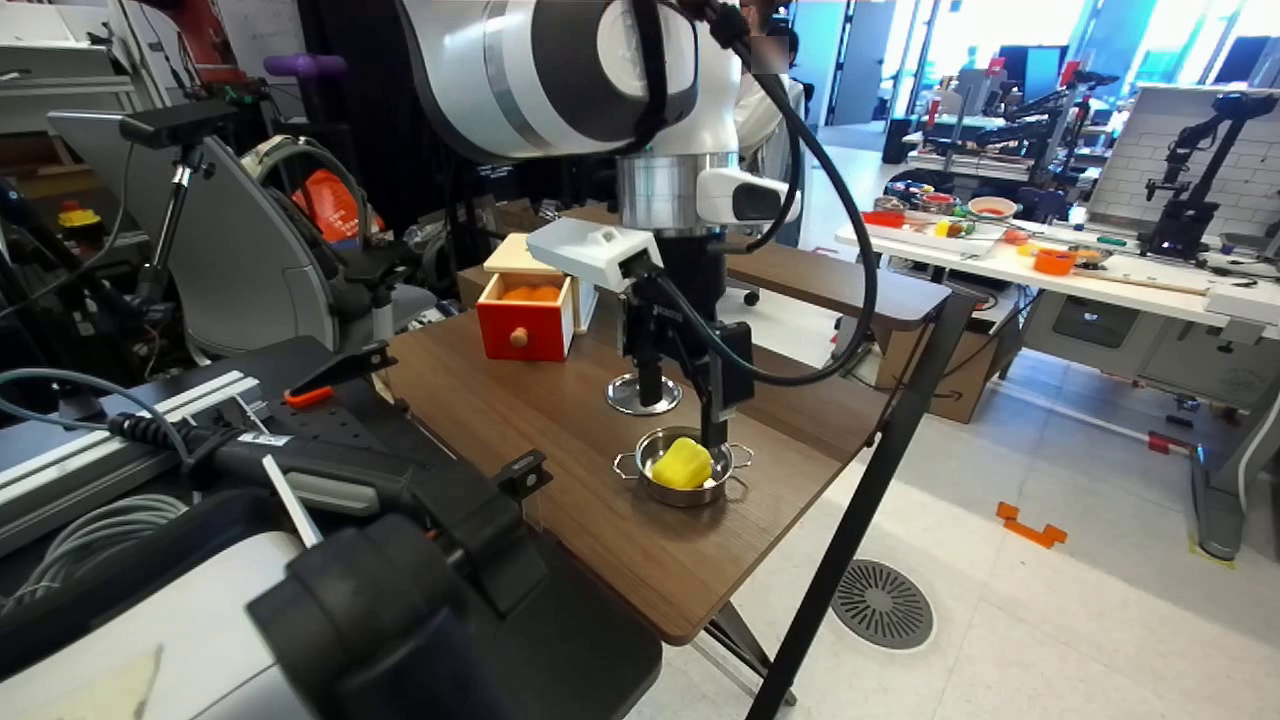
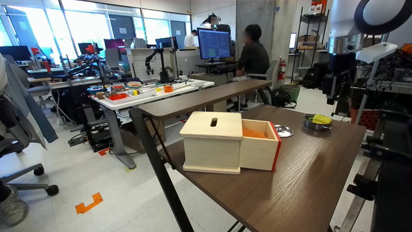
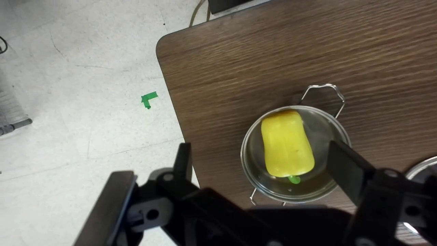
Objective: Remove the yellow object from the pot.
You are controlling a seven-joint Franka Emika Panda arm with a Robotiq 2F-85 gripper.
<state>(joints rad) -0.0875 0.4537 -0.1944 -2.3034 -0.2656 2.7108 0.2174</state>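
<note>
The yellow object [image 1: 682, 464] is a yellow pepper shape with a green stem. It lies inside the silver pot [image 1: 690, 497] and also shows in an exterior view [image 2: 322, 119] and in the wrist view [image 3: 287, 145]. The pot has two wire handles and stands near the table's end; it also shows in an exterior view [image 2: 317, 126] and in the wrist view [image 3: 319, 126]. My gripper [image 1: 682, 420] is open and empty above the pot. In the wrist view the fingers [image 3: 259, 146] are wide apart, with the yellow object between them in the picture, nearer the right finger.
A flat round metal disc [image 1: 620, 395] lies beside the pot on the brown table [image 1: 600, 520]. A wooden box [image 2: 212, 154] with a red-fronted drawer [image 1: 520, 335] pulled open holds orange contents. A raised shelf [image 1: 840, 285] runs along the table's side.
</note>
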